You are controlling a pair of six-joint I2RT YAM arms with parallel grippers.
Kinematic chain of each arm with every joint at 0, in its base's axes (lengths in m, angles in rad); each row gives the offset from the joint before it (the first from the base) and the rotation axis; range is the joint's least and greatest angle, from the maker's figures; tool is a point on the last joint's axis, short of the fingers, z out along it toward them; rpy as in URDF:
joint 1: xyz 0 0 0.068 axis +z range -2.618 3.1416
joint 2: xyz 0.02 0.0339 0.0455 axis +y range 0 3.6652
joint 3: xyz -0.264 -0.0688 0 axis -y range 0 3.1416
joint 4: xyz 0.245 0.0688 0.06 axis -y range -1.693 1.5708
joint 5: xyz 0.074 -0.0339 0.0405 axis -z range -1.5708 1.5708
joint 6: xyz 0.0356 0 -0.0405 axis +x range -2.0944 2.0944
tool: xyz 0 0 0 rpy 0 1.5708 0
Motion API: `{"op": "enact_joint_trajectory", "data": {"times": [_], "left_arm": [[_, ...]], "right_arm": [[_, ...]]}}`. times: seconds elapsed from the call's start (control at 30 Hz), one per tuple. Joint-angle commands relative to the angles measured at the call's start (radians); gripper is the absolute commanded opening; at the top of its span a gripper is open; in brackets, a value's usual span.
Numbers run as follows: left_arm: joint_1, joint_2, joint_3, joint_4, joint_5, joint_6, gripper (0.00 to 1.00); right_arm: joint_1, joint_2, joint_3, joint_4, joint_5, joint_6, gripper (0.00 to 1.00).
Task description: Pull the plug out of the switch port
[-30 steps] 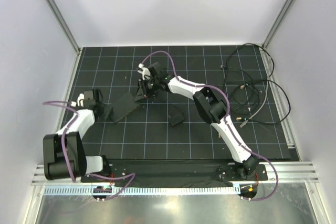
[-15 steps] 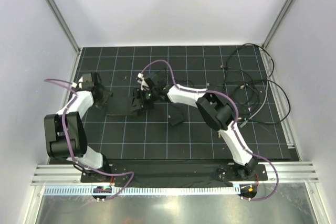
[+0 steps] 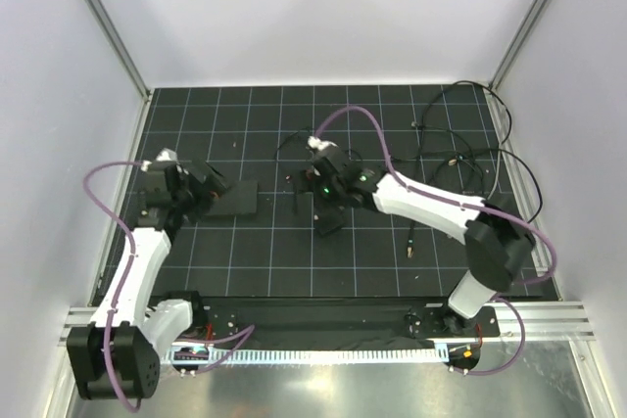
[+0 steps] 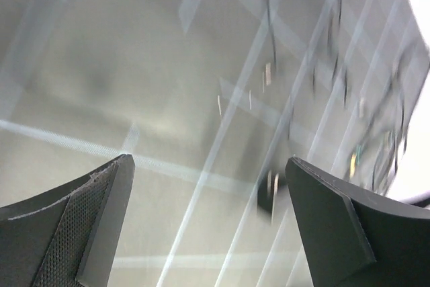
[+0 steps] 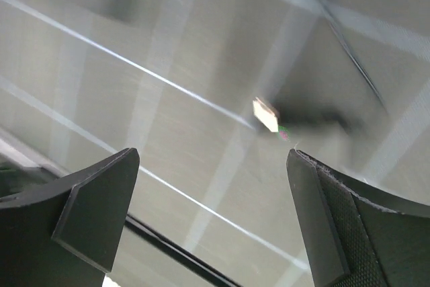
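Note:
The flat black box with the switch port (image 3: pixel 236 199) lies on the gridded mat, left of centre. My left gripper (image 3: pixel 204 193) hovers at its left end, open and empty; the left wrist view (image 4: pixel 208 160) shows only blurred mat between the fingers. My right gripper (image 3: pixel 313 187) hangs to the right of the box, apart from it, also open and empty (image 5: pixel 212 154). A pale plug tip (image 5: pixel 267 115) on a dark cable lies blurred on the mat ahead of the right fingers. The socket itself is not discernible.
A smaller black square block (image 3: pixel 330 223) sits just below the right gripper, also seen as the block (image 4: pixel 269 193). A tangle of black cables (image 3: pixel 470 168) covers the right side of the mat. A loose connector (image 3: pixel 409 248) lies near the right arm.
Both grippers have opened wide. The right gripper has drawn away to the right from the box. The left arm is still at the box's left end; the box lies flatter.

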Motion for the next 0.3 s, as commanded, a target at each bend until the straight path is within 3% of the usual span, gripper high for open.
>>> {"op": "enact_joint_trajectory", "data": {"times": [0.0, 0.13, 0.23, 0.27], "left_arm": [[-0.094, -0.072, -0.109, 0.057, 0.194, -0.028, 1.0], [-0.198, -0.154, -0.222, 0.181, 0.274, -0.1, 1.0], [-0.234, -0.174, -0.297, 0.342, 0.403, -0.169, 1.0], [-0.241, -0.2, -0.317, 0.384, 0.465, -0.184, 1.0]], "right_arm": [[0.005, -0.115, -0.19, -0.054, 0.17, 0.078, 1.0], [0.004, -0.272, -0.366, 0.009, 0.159, 0.123, 1.0], [0.005, -0.355, -0.451, 0.067, 0.092, 0.143, 1.0], [0.005, -0.384, -0.507, 0.142, -0.005, 0.148, 1.0]]}}
